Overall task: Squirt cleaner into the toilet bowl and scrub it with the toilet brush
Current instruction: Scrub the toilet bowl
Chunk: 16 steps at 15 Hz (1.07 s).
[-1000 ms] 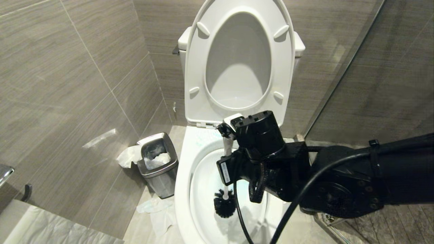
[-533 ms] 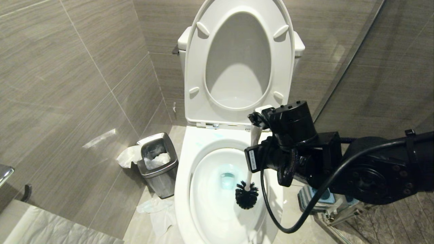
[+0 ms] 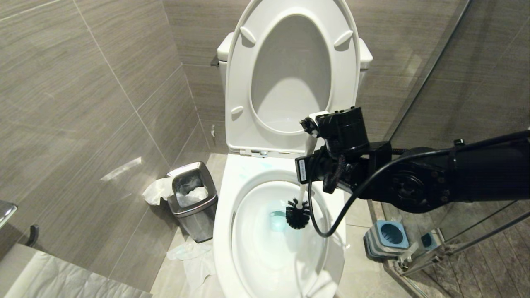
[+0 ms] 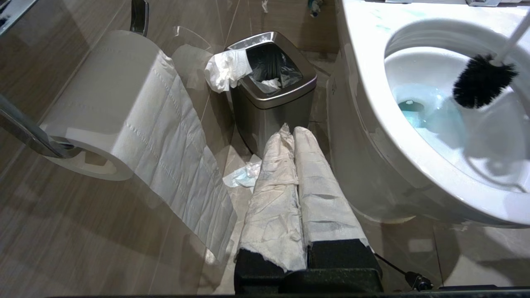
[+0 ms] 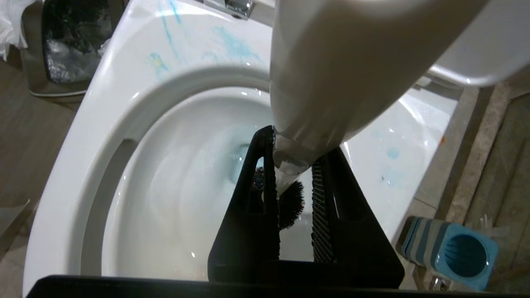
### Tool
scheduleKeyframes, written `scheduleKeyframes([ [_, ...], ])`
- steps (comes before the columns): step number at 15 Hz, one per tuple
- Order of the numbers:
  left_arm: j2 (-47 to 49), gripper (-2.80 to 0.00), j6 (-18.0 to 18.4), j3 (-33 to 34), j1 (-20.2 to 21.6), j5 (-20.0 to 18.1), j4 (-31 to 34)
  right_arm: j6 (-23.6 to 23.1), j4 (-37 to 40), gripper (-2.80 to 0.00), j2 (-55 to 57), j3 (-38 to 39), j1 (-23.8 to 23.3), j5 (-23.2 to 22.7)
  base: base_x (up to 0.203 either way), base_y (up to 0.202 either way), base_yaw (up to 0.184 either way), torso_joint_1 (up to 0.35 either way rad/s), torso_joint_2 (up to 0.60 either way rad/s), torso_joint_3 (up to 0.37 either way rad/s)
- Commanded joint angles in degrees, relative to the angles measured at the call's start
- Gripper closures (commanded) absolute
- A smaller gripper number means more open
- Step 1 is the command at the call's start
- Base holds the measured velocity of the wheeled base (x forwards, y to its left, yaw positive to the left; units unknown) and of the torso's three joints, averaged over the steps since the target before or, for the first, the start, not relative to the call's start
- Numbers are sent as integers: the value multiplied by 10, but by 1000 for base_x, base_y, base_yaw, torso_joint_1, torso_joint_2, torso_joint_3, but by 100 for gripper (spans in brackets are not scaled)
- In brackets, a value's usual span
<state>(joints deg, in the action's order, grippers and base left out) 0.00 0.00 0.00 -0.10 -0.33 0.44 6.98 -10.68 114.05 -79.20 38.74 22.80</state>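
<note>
Nearest you, the left gripper (image 4: pixel 296 136) hangs low beside the toilet, its two paper-wrapped fingers (image 4: pixel 275 194) pressed together with nothing between them. Just past its tips stands the small steel bin (image 4: pixel 271 89) with crumpled tissue (image 4: pixel 223 72) draped over its rim, and a toilet paper roll (image 4: pixel 103 107) hangs on its holder at the wall side, a long strip trailing down.

Look next at the toilet bowl (image 3: pixel 225 215): seat and lid are raised, pale blue water sits at the bottom, and you can see blue cleaner streaks on the rim near the hinges. Your right gripper (image 3: pixel 308 142) reaches in from the right above the bowl's rear rim, clamped on the white handle of the toilet brush (image 3: pixel 299 209). The handle runs down and slightly left from the grip, and the black bristle head sits inside the bowl, just right of the drain opening above the blue water; whether it touches the ceramic you cannot tell.

On the floor right of the toilet, against the glass panel, stands the blue-and-grey striped brush holder (image 3: pixel 387 238).
</note>
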Motion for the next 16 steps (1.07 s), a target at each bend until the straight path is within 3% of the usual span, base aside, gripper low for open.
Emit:
scheduleKeyframes([
  [1, 0, 0, 0, 1, 0, 0, 0, -3, 0, 0, 66, -60, 1, 4, 0, 0, 0, 0, 0, 0],
  [7, 0, 0, 0, 1, 0, 0, 0, -23, 2, 0, 135, -157, 28, 8, 0, 0, 0, 0, 0, 0],
  [13, 0, 0, 0, 1, 0, 0, 0, -9, 0, 0, 125, -141, 89, 7, 0, 0, 0, 0, 0, 0],
  [16, 0, 0, 0, 1, 0, 0, 0, -6, 0, 0, 93, -92, 110, 6, 0, 0, 0, 0, 0, 0],
])
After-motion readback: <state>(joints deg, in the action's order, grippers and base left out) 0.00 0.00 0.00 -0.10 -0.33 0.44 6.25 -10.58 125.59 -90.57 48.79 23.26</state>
